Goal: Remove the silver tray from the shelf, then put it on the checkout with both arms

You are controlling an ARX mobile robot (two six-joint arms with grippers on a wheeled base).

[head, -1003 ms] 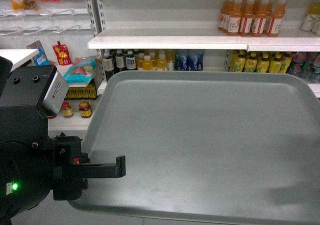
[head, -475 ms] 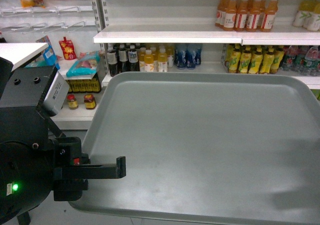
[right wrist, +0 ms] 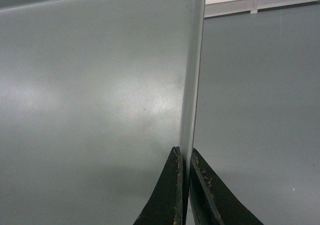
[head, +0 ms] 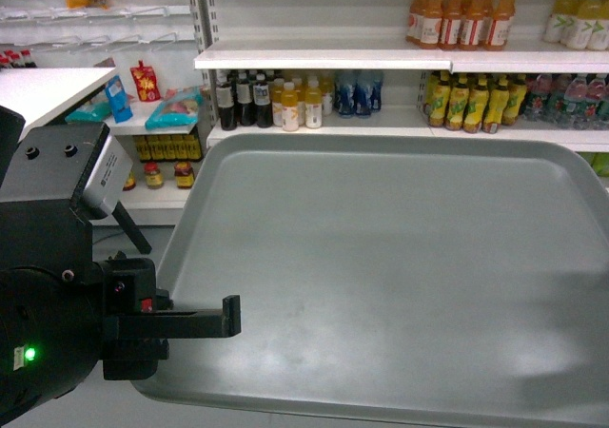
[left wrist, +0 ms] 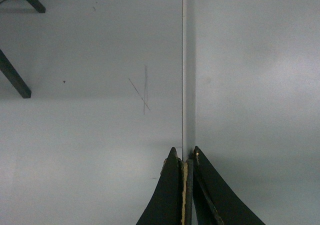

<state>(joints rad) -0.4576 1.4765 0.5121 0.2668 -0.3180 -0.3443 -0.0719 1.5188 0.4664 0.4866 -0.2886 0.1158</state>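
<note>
The silver tray (head: 400,266) hangs level in the air in front of the shelf (head: 324,59), filling most of the head view. My left gripper (head: 228,316) is shut on the tray's left rim; in the left wrist view this gripper (left wrist: 183,155) pinches the rim (left wrist: 188,85) edge-on. My right gripper (right wrist: 183,154) is shut on the opposite rim, with the tray (right wrist: 100,85) to its left. It is out of the head view. A corner of the white checkout (head: 43,90) shows at the far left.
Rows of drink bottles (head: 461,17) and dark bottles (head: 243,100) stand on the shelf boards, snack packs (head: 171,109) further left. A black slanted leg (head: 128,226) stands below the counter. Grey floor (right wrist: 260,110) lies under the tray.
The shelves have slid right in the head view and more of the white counter has come in at the left. The tray and both grips look unchanged.
</note>
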